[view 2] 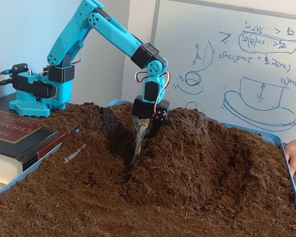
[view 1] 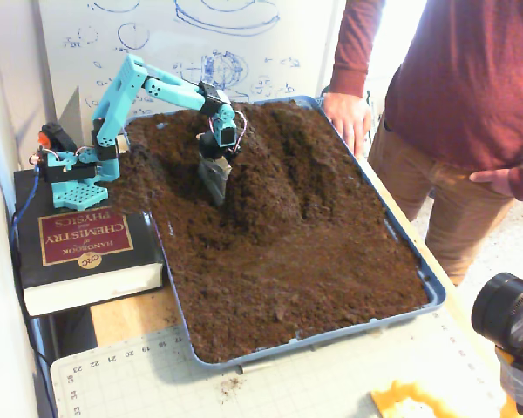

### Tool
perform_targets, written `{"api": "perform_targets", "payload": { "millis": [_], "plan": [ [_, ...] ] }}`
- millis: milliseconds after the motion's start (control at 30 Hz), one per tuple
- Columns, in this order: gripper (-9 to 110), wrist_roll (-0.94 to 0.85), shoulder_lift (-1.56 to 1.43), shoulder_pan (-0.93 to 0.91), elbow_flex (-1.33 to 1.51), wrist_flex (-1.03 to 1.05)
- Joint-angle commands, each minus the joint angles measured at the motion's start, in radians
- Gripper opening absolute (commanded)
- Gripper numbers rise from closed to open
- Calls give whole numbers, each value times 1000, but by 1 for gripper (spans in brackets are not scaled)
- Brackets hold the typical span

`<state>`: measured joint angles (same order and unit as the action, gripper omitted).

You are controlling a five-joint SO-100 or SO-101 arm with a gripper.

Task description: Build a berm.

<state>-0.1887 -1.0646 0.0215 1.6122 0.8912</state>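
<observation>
One berm (view 1: 261, 174) stood mid-tray (view 1: 418, 279), soil loose, crumbly, light. No grasping it; best pushed at base. Pincer (view 2: 136, 153) narrow, tip dug in beside left flank.

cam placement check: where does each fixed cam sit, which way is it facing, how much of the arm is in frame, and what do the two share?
A fixed view: high at the tray's near end, looking down its length toward the whiteboard; shows the whole arm, the book and a bystander.
Another fixed view: low, near soil level, looking across the tray at the whiteboard; shows the arm from base to gripper.
Both fixed views share the arm, the gripper dug in beside the berm, book and whiteboard.
</observation>
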Motion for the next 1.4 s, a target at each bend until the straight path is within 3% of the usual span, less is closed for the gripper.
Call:
{"api": "perform_targets", "payload": {
  "millis": [0, 533, 833, 1133, 1367],
  "plan": [
    [0, 6, -150, 12, -187, -29],
    [0, 11, -253, -2, -187, -29],
    [0, 141, -314, 20, -183, -26],
    [0, 227, -400, 55, -213, 112],
    [0, 313, -491, 41, -230, 364]
  ]
}}
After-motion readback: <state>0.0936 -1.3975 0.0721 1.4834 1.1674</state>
